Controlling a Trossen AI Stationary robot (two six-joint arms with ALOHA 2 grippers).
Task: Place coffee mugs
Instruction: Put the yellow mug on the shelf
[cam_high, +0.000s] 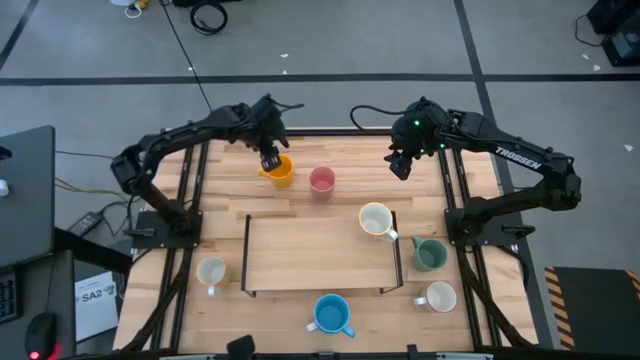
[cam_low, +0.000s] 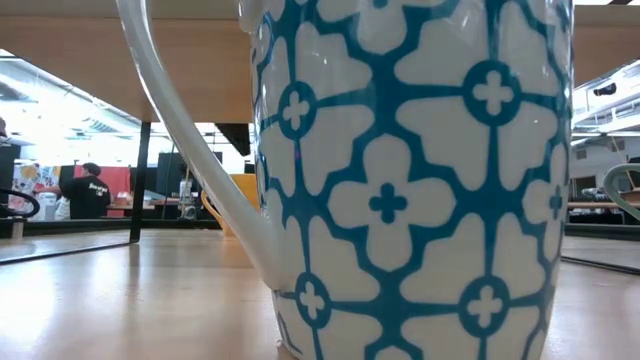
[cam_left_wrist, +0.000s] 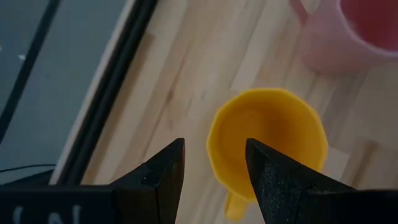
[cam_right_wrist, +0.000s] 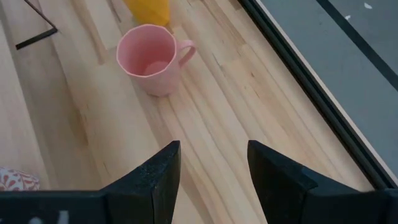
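- Left claw (cam_left_wrist: 214, 171): hanging open over orange mug (cam_left_wrist: 267, 146), one finger straddling its rim; closing off-centre is risking tipping it.
- Right claw (cam_right_wrist: 211, 171): waiting open near pink mug (cam_right_wrist: 149, 57).

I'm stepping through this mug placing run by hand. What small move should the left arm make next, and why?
Probably lower the left tool a little, then close. Its fingers stand open above the orange mug, one outside the near rim and one over the mouth, so the wall sits between them but is not yet gripped. The right tool waits open over bare wood.
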